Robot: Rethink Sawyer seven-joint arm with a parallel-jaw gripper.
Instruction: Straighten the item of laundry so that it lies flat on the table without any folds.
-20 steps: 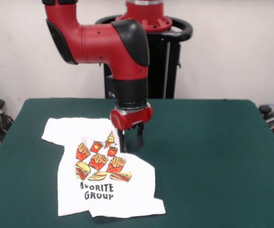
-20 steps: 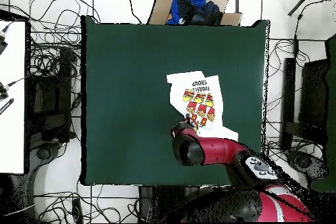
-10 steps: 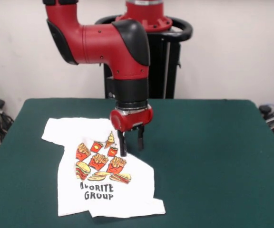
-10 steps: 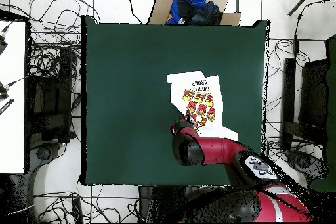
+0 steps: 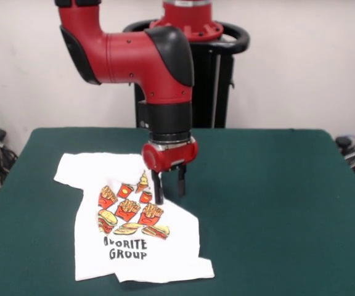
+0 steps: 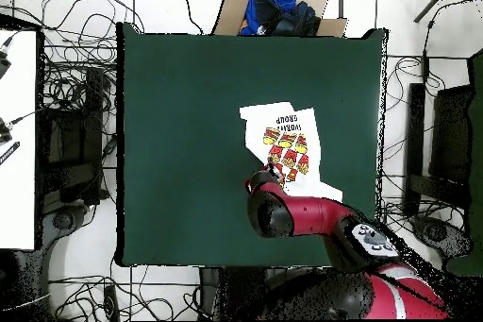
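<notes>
shirt (image 5: 134, 225) under claw (image 5: 169, 187), edge folded

Front view: camera sits low across the table (image 5: 276, 203), facing the arm (image 5: 134, 55) and the pale wall behind it. Close in; the table's near edge is cut off.

Overhead view: camera hangs high above the table (image 6: 189, 129), looking straight down. Far out; the whole tabletop shows, plus the cabled floor around it.

Shared: the tabletop, the shirt (image 5: 134, 222) (image 6: 288, 144) and the arm (image 6: 311, 219). Shirt text reads upright from the front, inverted from overhead.
</notes>
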